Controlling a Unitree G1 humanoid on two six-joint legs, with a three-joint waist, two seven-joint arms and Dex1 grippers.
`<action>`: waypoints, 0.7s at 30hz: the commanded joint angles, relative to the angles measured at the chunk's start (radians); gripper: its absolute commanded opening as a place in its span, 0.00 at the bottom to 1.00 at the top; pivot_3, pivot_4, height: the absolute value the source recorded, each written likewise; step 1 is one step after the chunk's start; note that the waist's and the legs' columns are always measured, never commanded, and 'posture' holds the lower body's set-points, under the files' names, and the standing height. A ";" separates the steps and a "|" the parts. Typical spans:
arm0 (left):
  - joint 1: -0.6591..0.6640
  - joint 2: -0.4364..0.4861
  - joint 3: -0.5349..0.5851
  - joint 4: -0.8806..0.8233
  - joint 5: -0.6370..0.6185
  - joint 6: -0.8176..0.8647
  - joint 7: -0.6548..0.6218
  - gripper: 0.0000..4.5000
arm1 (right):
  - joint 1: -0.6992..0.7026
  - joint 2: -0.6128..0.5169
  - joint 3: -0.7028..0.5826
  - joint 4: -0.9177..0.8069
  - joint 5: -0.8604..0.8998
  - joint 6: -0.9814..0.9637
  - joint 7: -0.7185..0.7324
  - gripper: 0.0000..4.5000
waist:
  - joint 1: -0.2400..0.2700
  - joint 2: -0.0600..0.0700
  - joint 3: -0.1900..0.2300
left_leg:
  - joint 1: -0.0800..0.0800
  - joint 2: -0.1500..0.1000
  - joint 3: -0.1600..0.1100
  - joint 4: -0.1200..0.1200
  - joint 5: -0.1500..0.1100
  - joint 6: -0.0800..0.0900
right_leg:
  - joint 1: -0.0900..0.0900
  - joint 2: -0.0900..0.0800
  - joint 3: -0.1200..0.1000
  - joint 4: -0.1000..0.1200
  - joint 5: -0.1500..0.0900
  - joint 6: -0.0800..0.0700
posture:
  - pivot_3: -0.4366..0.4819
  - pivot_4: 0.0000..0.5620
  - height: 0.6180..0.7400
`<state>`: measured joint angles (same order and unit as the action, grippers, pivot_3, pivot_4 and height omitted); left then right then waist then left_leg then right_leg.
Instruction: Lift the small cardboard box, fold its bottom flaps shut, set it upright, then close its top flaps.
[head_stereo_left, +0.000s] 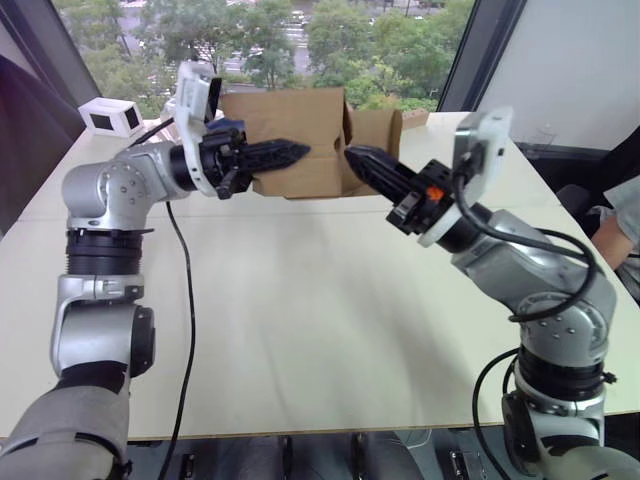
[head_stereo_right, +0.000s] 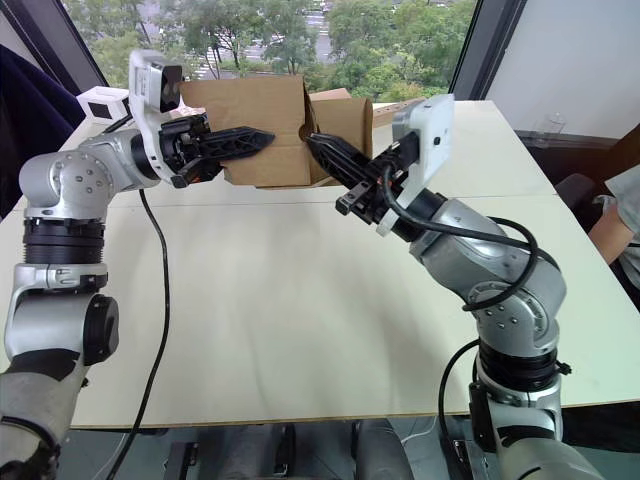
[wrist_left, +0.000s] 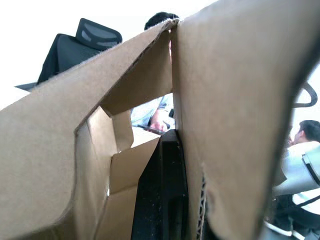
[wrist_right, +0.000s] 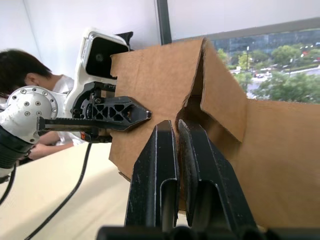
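Cardboard box (head_stereo_left: 290, 140) sits at twelve o'clock; left gripper (head_stereo_left: 285, 152) appears clamped on a panel, right gripper (wrist_right: 175, 165) pinched nearly closed at a flap (wrist_right: 222, 90). Lifting needs level, matched arms.

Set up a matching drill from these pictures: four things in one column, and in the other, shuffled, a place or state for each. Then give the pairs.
Things:
1. left black two-fingered claw
2. right black two-fingered claw
3. small brown cardboard box
4. small white box with a dark window

Places or states:
A. at the table's far left corner
B. fingers nearly together, tips at the box's open side flap
C. lies across the box's broad face
D. held up above the table, flaps open

Pairs: 1-C, 2-B, 3-D, 4-A
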<state>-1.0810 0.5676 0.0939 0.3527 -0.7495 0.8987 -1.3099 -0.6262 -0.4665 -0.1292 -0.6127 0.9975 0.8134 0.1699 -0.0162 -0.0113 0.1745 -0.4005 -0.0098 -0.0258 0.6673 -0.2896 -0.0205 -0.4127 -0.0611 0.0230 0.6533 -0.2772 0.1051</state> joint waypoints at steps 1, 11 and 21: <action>-0.039 0.011 0.020 -0.007 -0.002 -0.021 -0.009 0.00 | 0.070 -0.090 -0.094 -0.065 0.071 0.020 0.036 0.04 | 0.005 0.000 0.000 | 0.000 0.000 0.000 0.000 0.000 0.000 | 0.000 0.000 0.000 0.000 0.000 0.000 | 0.48 0.27 1.00; -0.054 0.012 0.013 -0.048 -0.022 -0.007 -0.027 0.00 | 0.166 -0.133 -0.028 -0.068 0.007 -0.010 0.072 0.04 | -0.004 0.000 0.000 | -0.002 0.001 -0.001 0.001 0.000 0.000 | -0.001 0.002 0.000 -0.001 0.000 0.000 | 0.48 0.27 1.00; -0.026 0.036 0.012 -0.163 -0.059 0.034 -0.043 0.00 | 0.106 -0.060 -0.017 -0.023 0.023 -0.035 0.084 0.04 | 0.002 0.000 0.000 | -0.004 0.001 -0.001 0.001 0.000 0.000 | -0.002 0.001 -0.001 -0.001 0.000 0.000 | 0.48 0.27 1.00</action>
<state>-1.1052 0.5881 0.0927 0.2266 -0.7873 0.9302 -1.3446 -0.4993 -0.5350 -0.1329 -0.6262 1.0049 0.7996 0.2425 -0.0138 -0.0115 0.1746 -0.4040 -0.0090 -0.0268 0.6686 -0.2896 -0.0204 -0.4146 -0.0600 0.0224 0.6526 -0.2771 0.1051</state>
